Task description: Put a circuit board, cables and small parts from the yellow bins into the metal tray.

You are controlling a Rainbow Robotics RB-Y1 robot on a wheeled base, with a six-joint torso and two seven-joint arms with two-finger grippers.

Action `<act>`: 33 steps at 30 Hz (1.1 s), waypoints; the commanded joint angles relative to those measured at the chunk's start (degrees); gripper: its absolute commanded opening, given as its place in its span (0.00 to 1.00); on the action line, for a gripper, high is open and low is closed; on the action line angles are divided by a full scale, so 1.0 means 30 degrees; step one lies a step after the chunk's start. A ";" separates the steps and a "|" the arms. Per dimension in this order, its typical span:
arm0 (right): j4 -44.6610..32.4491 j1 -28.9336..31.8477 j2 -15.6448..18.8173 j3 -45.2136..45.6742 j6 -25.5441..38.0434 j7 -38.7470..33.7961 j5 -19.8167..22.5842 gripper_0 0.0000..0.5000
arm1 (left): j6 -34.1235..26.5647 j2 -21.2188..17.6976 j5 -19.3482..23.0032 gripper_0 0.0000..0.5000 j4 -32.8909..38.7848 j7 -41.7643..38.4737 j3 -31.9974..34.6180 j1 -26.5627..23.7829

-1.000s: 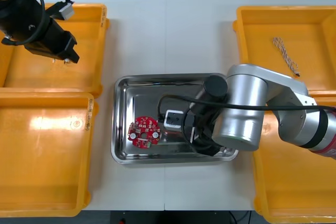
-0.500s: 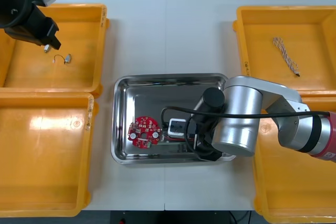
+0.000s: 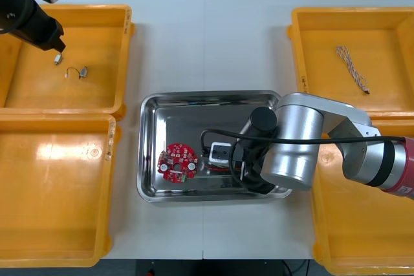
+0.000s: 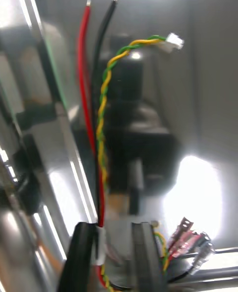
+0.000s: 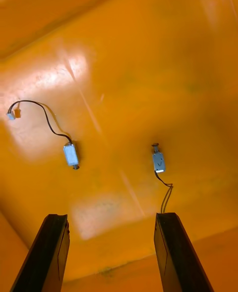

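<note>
front view: tray [image 3: 187, 119] w/ 1 board [image 3: 176, 162], right tool [image 4: 113, 233] releasing cables [image 4: 85, 73]

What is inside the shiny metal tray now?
A round red circuit board and a red, black and yellow-green cable bundle, being released by the right gripper. The right arm covers the tray's right part. The left gripper hangs open over a yellow bin.

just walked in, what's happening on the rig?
The right hand is low in the metal tray, letting go of a cable bundle; the red circuit board already lies in that tray. The left hand hovers open over the far left yellow bin, above two small metal parts with wire leads.
</note>
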State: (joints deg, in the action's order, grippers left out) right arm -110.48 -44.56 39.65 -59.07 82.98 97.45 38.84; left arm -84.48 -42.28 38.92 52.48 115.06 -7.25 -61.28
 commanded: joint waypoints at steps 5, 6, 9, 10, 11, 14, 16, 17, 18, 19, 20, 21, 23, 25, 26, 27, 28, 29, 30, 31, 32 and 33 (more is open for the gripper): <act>-0.0116 -0.0702 -0.0210 -0.0086 0.0143 0.0797 -0.0642 1.00 | 0.2907 0.0530 -0.0435 1.00 -0.1761 0.1401 0.0543 -0.1135; -0.0145 -0.0672 -0.0210 -0.0028 0.0173 0.0826 -0.0612 1.00 | 0.3259 0.0589 -0.0435 1.00 -0.2083 0.1694 0.0543 -0.1135; -0.0204 -0.0702 -0.0240 0.0090 0.0349 0.0797 -0.0612 1.00 | 0.3581 0.0647 -0.0464 1.00 -0.2581 0.2017 0.0543 -0.1135; -0.0262 -0.0702 -0.0240 0.0148 0.0495 0.0797 -0.0612 1.00 | 0.3581 0.0677 -0.0493 1.00 -0.2610 0.2075 0.0513 -0.1135; -0.0321 -0.0672 -0.0298 0.0295 0.0759 0.0797 -0.0612 1.00 | 0.3552 0.0735 -0.0522 1.00 -0.2610 0.2105 0.0484 -0.1106; -0.0468 -0.0702 -0.0562 0.0998 0.1784 0.0797 -0.0407 1.00 | 0.3786 0.0911 -0.0669 1.00 -0.2815 0.2105 0.0308 -0.1106; -0.0585 -0.0702 -0.0738 0.1584 0.2487 0.0797 -0.0114 1.00 | 0.4226 0.1057 -0.0698 1.00 -0.3167 0.2105 0.0279 -0.1106; -0.0702 -0.0702 -0.0855 0.2140 0.2985 0.0738 0.0208 1.00 | 0.4548 0.1145 -0.0698 1.00 -0.3401 0.2134 0.0279 -0.1106; -0.0760 -0.0702 -0.0914 0.2375 0.3220 0.0680 0.0355 1.00 | 0.4753 0.1204 -0.0698 1.00 -0.3519 0.2163 0.0279 -0.1106; -0.0848 -0.0702 -0.1031 0.2961 0.3747 0.0680 0.0648 1.00 | 0.5017 0.1262 -0.0728 1.00 -0.3753 0.2192 0.0279 -0.1106; -0.0936 -0.0731 -0.1148 0.3605 0.4274 0.0650 0.0999 1.00 | 0.5310 0.1350 -0.0757 1.00 -0.3929 0.2251 0.0279 -0.1106; -0.0966 -0.0731 -0.1207 0.3869 0.4509 0.0650 0.1146 1.00 | 0.5398 0.1380 -0.0757 1.00 -0.3958 0.2280 0.0279 -0.1106; -0.0966 -0.0936 -0.1441 0.4924 0.5417 0.0621 0.1819 1.00 | 0.5573 0.1438 -0.0845 1.00 -0.4104 0.2310 0.0279 -0.1077; -0.0966 -0.1083 -0.1529 0.5656 0.6179 0.0562 0.2288 1.00 | 0.5691 0.1526 -0.0903 1.00 -0.4192 0.2368 0.0279 -0.1077; -0.0966 -0.1288 -0.1558 0.6066 0.6706 0.0504 0.2640 1.00 | 0.5808 0.1555 -0.0933 1.00 -0.4339 0.2427 0.0250 -0.1048; -0.0966 -0.1493 -0.1558 0.6506 0.7263 0.0445 0.2903 1.00 | 0.6042 0.1585 -0.0962 1.00 -0.4456 0.2485 0.0250 -0.0989; -0.0966 -0.1610 -0.1558 0.6740 0.7556 0.0416 0.3021 1.00 | 0.6189 0.1614 -0.0962 1.00 -0.4456 0.2515 0.0250 -0.0930; -0.0966 -0.1844 -0.1529 0.7179 0.8200 0.0328 0.3196 1.00 | 0.6482 0.1643 -0.0991 1.00 -0.4456 0.2573 0.0220 -0.0784; -0.0966 -0.1991 -0.1529 0.7677 0.8874 0.0269 0.3314 1.00 | 0.6745 0.1643 -0.0991 1.00 -0.4456 0.2632 0.0191 -0.0667; -0.0966 -0.2108 -0.1529 0.7912 0.9007 0.0240 0.3343 1.00 | 0.6833 0.1614 -0.0991 1.00 -0.4456 0.2661 0.0162 -0.0637; -0.0966 -0.2284 -0.1529 0.8410 0.9007 0.0152 0.3401 1.00 | 0.6980 0.1643 -0.1020 1.00 -0.4456 0.2690 0.0074 -0.0579; -0.0966 -0.2401 -0.1529 0.8967 0.9007 0.0094 0.3343 1.00 | 0.7009 0.1643 -0.1020 1.00 -0.4456 0.2720 -0.0014 -0.0579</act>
State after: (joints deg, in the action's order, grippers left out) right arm -111.42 -47.95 35.73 -37.55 109.68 97.48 48.30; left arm -64.78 -38.12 36.55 38.44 115.09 -7.25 -61.30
